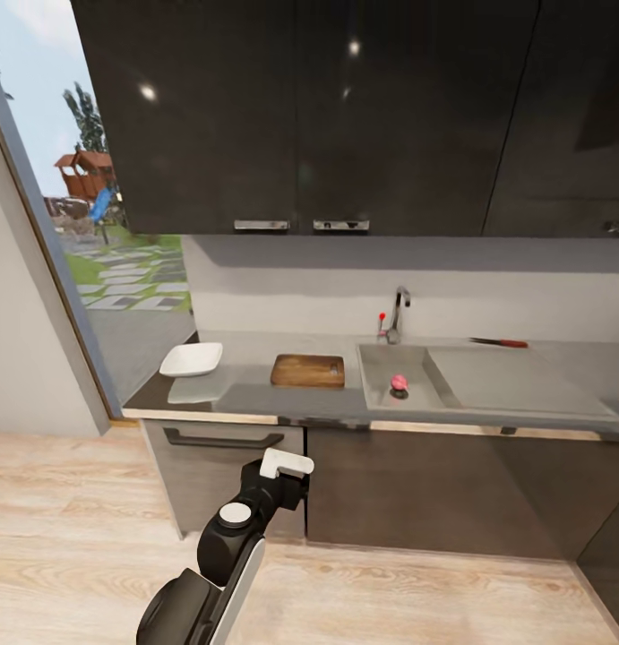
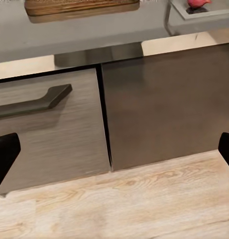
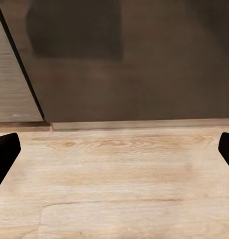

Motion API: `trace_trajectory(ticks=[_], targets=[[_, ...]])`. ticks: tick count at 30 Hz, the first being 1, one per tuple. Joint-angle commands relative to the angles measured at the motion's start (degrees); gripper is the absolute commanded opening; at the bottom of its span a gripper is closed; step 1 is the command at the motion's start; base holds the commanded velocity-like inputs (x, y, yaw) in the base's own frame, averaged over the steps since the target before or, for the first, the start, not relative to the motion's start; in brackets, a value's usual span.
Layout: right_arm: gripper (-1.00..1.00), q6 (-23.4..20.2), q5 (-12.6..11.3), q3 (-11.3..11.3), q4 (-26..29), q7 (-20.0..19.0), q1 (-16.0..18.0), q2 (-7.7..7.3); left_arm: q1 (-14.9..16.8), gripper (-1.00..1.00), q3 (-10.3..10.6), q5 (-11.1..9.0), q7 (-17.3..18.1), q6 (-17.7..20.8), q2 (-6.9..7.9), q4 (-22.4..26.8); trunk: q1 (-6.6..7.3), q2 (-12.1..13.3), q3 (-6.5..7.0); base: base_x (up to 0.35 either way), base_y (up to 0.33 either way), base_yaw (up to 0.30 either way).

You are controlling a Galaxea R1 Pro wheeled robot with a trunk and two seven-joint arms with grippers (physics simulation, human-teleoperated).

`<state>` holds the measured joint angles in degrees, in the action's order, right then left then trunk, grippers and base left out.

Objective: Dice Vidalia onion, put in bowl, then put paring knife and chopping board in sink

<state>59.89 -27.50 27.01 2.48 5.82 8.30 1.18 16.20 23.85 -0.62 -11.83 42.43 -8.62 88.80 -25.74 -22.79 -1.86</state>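
The Vidalia onion (image 1: 399,382) is a small pink-red lump in the basin of the steel sink (image 1: 381,394). Left of the sink, the brown chopping board (image 1: 307,370) lies flat on the grey countertop (image 1: 255,397). The white bowl (image 1: 192,359) stands at the countertop's left end. Behind the drainboard lies the paring knife (image 1: 499,342) with its red handle. My left arm (image 1: 246,520) hangs low in front of the cabinets, well below the worktop. The left gripper (image 2: 114,154) is open and empty, facing the lower cabinets, with the chopping board (image 2: 79,7) and onion (image 2: 196,4) above. The right gripper (image 3: 114,154) is open over the floor.
A chrome tap (image 1: 398,312) with a tiny red knob stands behind the sink. Dark wall cabinets hang above. A drawer with a dark handle (image 1: 221,439) sits under the board. A glass door is at the left, and wooden floor (image 1: 452,600) lies between me and the cabinets.
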Motion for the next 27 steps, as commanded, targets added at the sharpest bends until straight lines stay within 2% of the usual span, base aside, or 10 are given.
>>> trace_trajectory(ticks=[1,13,26,27], targets=[[1.00,0.1,0.0,0.5,-0.1,0.6,0.1,-0.01,0.1,1.00,0.1,-0.1,-0.3,0.3,0.01,0.1,-0.04,-0.1,-0.04,0.000,0.000,0.000],[1.00,0.1,0.1,0.5,-0.1,0.6,0.1,0.04,0.1,1.00,0.1,-0.1,-0.3,0.3,0.01,0.1,-0.04,-0.1,1.04,0.004,-0.005,0.000],[1.00,0.1,0.1,0.3,-0.7,0.8,0.1,-0.23,0.1,1.00,0.1,-0.1,-0.3,0.2,0.01,0.1,-0.04,-0.1,2.13,0.104,-0.121,0.000],[1.00,-2.5,0.1,0.3,-0.8,0.8,0.1,-0.39,0.1,1.00,0.1,-0.1,-0.3,0.2,0.01,0.1,-0.04,-0.1,2.17,0.026,-0.035,0.000]])
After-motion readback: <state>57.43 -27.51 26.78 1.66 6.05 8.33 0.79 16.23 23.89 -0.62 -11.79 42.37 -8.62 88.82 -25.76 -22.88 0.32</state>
